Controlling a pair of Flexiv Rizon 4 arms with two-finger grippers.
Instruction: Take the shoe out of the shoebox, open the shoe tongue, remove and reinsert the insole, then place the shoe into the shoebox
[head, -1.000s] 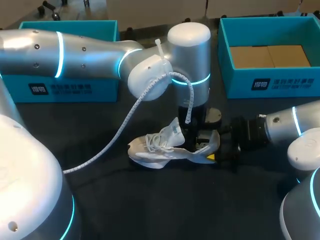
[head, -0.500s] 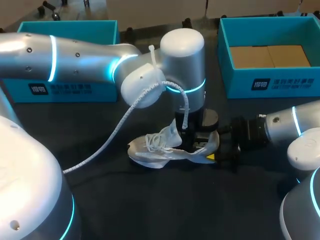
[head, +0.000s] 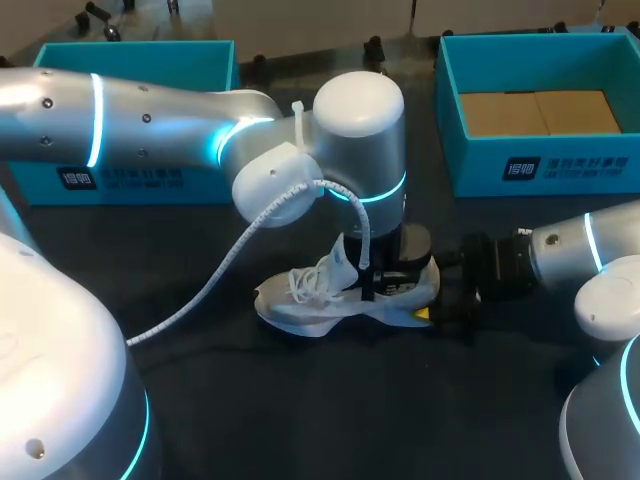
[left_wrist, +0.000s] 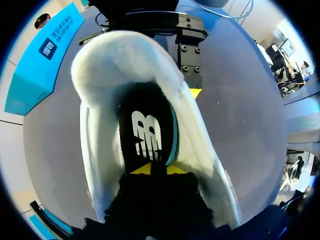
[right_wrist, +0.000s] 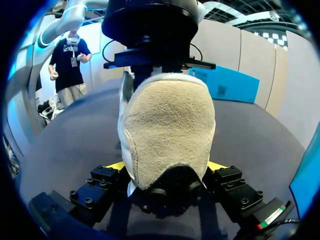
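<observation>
While our right gripper (right_wrist: 166, 167) clamps the shoe's (head: 310, 300) stiff heel, the insole (left_wrist: 147, 130) looks floppy and wants an edge pinch; our left gripper is closing on it.

Dark, matte table (head: 330, 420). Near its middle, a white shoe (head: 300, 305) standing on its sole, toe toward the left, heel toward the right. At the back right, an open teal shoebox (head: 540, 165) with brown cardboard inside. At the back left, well apart from it, a second teal box (head: 200, 175).
</observation>
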